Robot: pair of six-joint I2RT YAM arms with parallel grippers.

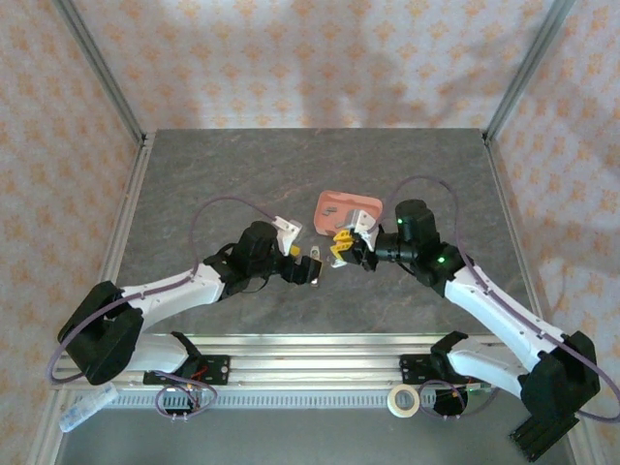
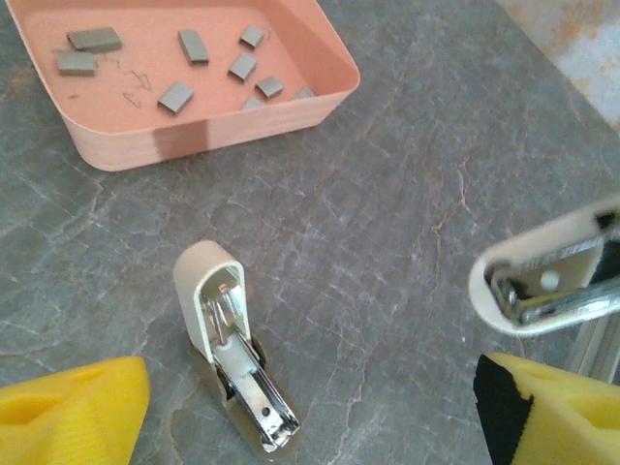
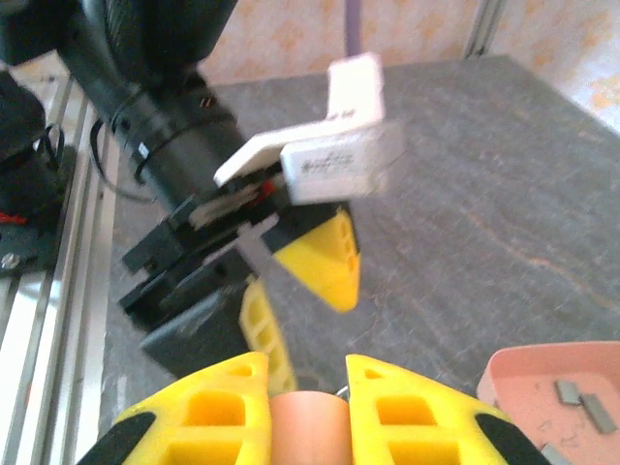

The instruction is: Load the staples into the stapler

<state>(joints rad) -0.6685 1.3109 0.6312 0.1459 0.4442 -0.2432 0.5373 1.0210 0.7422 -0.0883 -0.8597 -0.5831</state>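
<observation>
- We find the left gripper (image 2: 312,397) with jaws wide apart, gripping nothing. The open stapler (image 2: 232,358) lies on the table (image 2: 417,184) below, between its fingers.
- The right gripper (image 3: 307,373) is closed. A tan piece (image 3: 308,431) sits between its fingers; we cannot identify it.
- The staples (image 2: 177,97) lie loose in the tray (image 2: 194,136), apart from the stapler, with bare table between.
- A second stapler (image 2: 538,281) enters at the left wrist view's right edge, with open table between the two.
</observation>
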